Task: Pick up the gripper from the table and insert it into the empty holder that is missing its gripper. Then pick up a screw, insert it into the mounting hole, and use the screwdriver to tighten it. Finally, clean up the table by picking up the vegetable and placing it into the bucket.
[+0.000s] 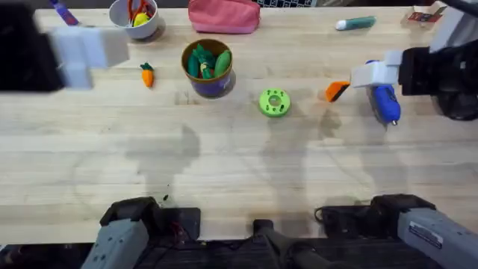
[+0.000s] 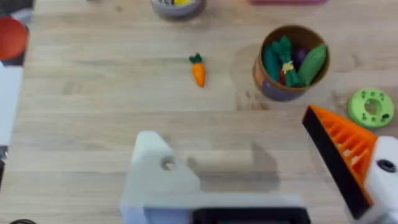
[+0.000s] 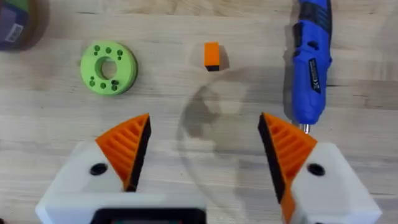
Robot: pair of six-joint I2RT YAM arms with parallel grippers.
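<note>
The loose orange piece [image 3: 212, 55] lies on the table between the green disc and the blue screwdriver [image 3: 309, 62]; from overhead it is the orange piece [image 1: 336, 91] left of the screwdriver [image 1: 385, 103]. My right gripper [image 3: 204, 118] hovers open above it, both orange pads in place. My left gripper [image 2: 230, 127] is open and raised at the far left [image 1: 89, 48]. One of its fingers is the bare white holder [image 2: 158, 168], the other carries an orange pad [image 2: 339, 149]. The carrot [image 1: 147, 74] lies left of the purple bucket [image 1: 208, 86], which holds green toy vegetables.
A green round disc [image 1: 274, 102] sits mid-table. Along the far edge stand a white bowl [image 1: 134, 19] with scissors, a pink pouch [image 1: 224, 15] and a teal marker [image 1: 355, 24]. The near half of the table is bare wood.
</note>
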